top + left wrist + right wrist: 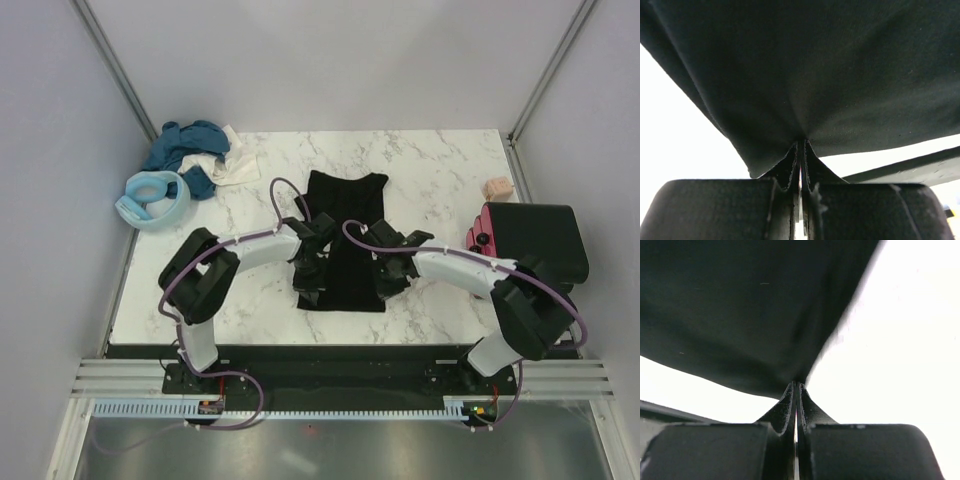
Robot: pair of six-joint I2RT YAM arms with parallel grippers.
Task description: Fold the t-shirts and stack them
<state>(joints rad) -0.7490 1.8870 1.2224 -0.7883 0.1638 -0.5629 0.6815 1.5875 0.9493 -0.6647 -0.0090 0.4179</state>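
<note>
A black t-shirt (345,215) lies as a long narrow strip in the middle of the marble table (440,165). My left gripper (312,270) is at its left edge and my right gripper (388,275) at its right edge, both near the front end. In the left wrist view the gripper (801,142) is shut on a pinch of the black t-shirt (815,65), which is pulled up into a peak. The right wrist view shows the same: the gripper (796,384) is shut on a fold of the black t-shirt (740,305).
A loose heap of teal-blue (188,145) and white t-shirts (155,198) sits at the back left corner, beside a light blue ring-shaped thing. A small box, black on top (535,235) with a pink front (485,230), stands at the right edge. A small pinkish-beige block (497,187) stands behind it.
</note>
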